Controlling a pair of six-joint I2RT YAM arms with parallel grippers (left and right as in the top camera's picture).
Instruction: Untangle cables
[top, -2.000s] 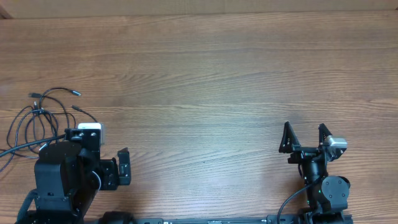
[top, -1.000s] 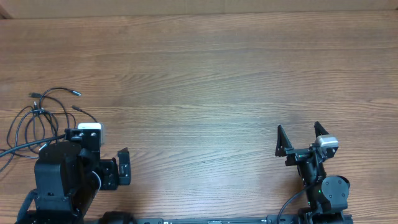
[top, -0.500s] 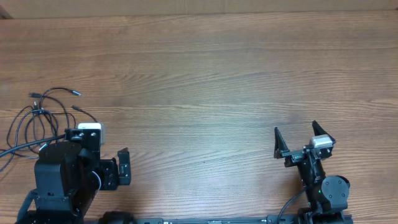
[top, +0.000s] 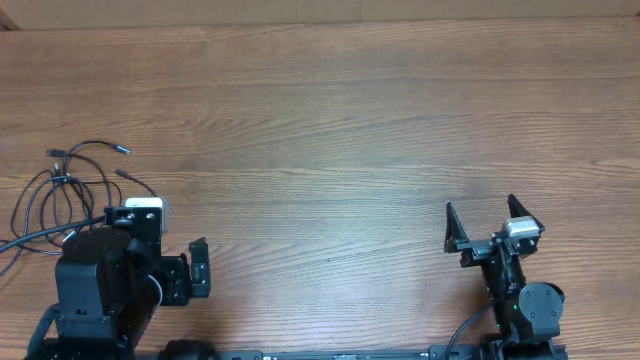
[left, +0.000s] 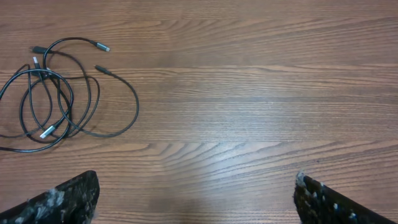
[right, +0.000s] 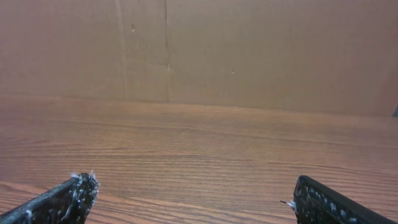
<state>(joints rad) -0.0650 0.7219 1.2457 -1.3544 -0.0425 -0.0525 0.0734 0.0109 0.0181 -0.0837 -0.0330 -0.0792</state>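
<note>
Brown wood-grain tabletop (top: 350, 120). My right wrist view shows a brown cardboard wall (right: 249, 50) behind it, 12 o'clock. One loose bunch of thin black cables (top: 62, 178) lies at 9 o'clock overhead, beside the left arm. The left wrist view resolves its silver-tipped plugs, but I cannot count the separate cords. Two grippers, left gripper (left: 196, 177) and right gripper (top: 481, 206), both with fingers spread wide, clear of the cables.

The cables (top: 62, 180) lie on the table (top: 350, 120), far left.
</note>
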